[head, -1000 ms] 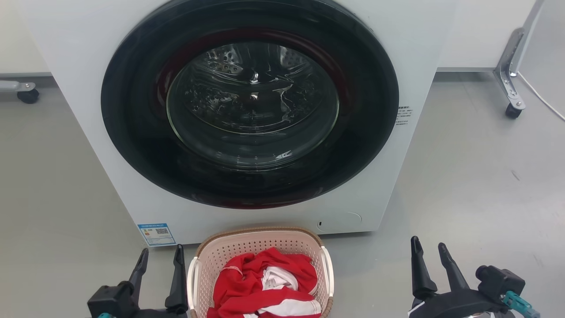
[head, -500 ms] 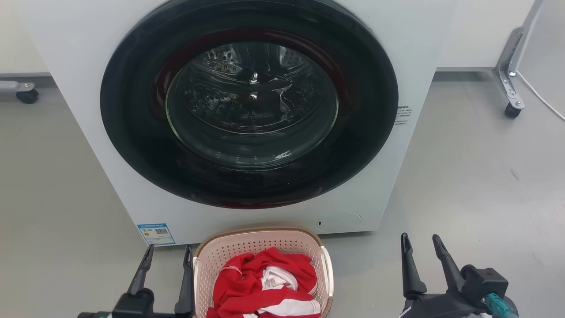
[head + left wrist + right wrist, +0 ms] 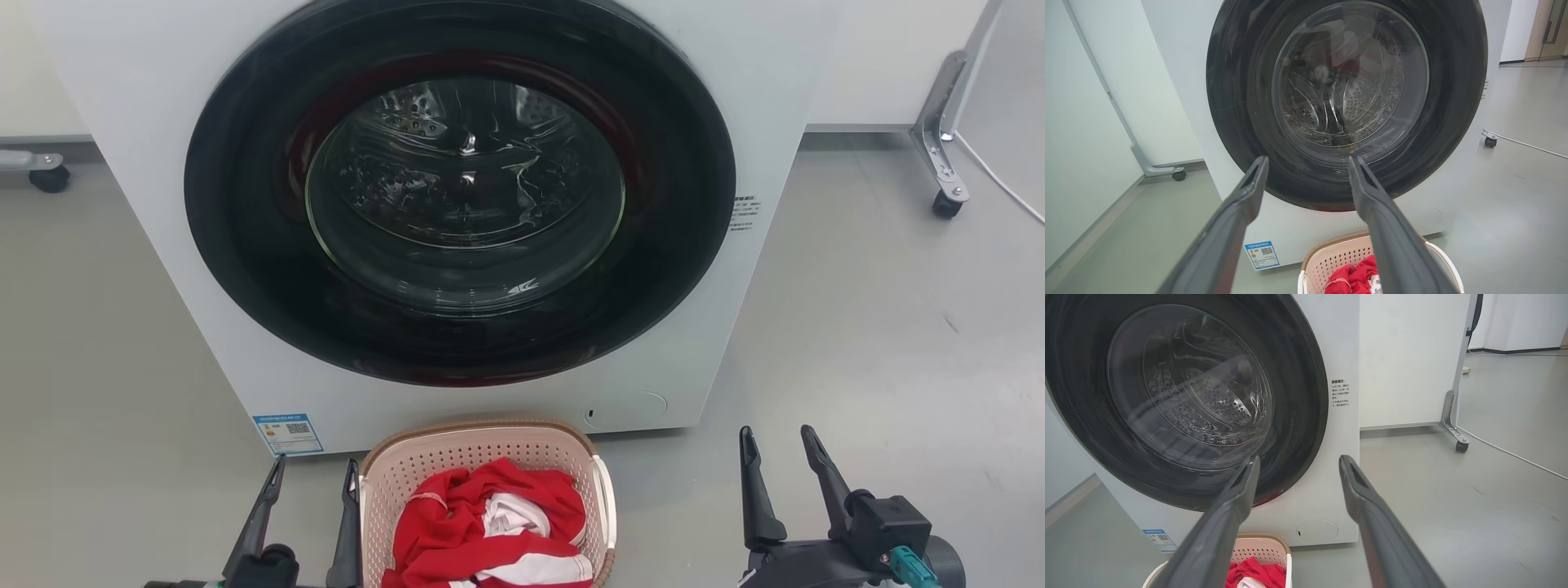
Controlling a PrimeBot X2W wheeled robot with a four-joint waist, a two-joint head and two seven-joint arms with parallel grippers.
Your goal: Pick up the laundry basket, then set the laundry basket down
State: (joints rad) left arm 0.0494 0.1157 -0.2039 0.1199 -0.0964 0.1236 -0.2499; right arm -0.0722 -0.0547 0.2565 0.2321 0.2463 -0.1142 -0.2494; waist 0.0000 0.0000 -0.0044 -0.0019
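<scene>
The laundry basket (image 3: pixel 482 451) is small, pale pink and perforated, with a brown woven-look rim and white side handles. It stands on the floor in front of the washer and holds red and white cloth (image 3: pixel 490 531). My left gripper (image 3: pixel 314 472) is open, close beside the basket's left handle, its right finger nearly at the rim. My right gripper (image 3: pixel 775 439) is open, well off to the basket's right, with nothing between its fingers. The left wrist view shows the basket (image 3: pixel 1337 255) low between the left gripper's (image 3: pixel 1308 161) fingers. The right wrist view shows the basket (image 3: pixel 1261 549) at the lower left, partly behind the left finger.
A white front-loading washer (image 3: pixel 735 98) with a closed dark round door (image 3: pixel 461 188) stands right behind the basket. White panels on castor feet (image 3: pixel 947 200) stand at the back right, another castor (image 3: pixel 49 175) at the back left. Grey floor (image 3: pixel 882 327) lies on both sides.
Both grippers have shifted inward toward the basket, the left one ending close to its left handle. The basket has not moved.
</scene>
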